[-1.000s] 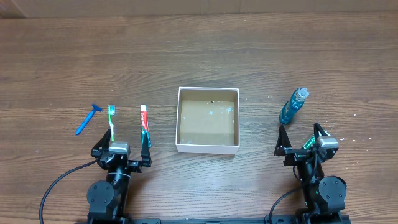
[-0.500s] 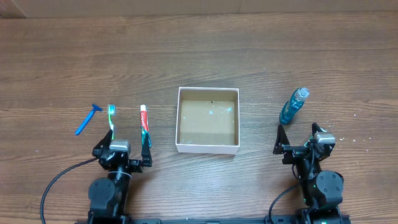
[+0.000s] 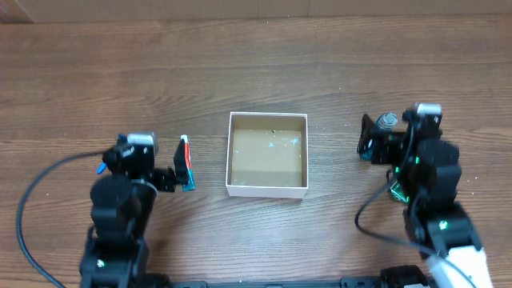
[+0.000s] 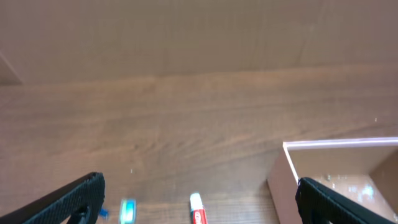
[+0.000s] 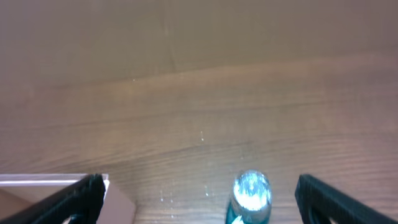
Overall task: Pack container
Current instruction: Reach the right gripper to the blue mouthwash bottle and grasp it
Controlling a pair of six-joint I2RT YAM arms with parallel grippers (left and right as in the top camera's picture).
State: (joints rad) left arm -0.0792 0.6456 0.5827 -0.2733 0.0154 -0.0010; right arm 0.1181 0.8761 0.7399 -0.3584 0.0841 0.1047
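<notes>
Both arms have swung fwd in the last sec: left gripper (image 4: 200,182), jaws wide open, now hangs over the toothpaste (image 3: 186,160) & toothbrush (image 4: 127,210). Right gripper (image 5: 199,180), also wide open, is over the blue bottle (image 5: 252,193). Container (image 3: 268,190) sits empty btwn them, so packing's prob. just starting; nothing grasped yet.

Even, soft light overhead; small glints on the container (image 3: 264,166) floor. Both wrist views are blurred and hazy.
</notes>
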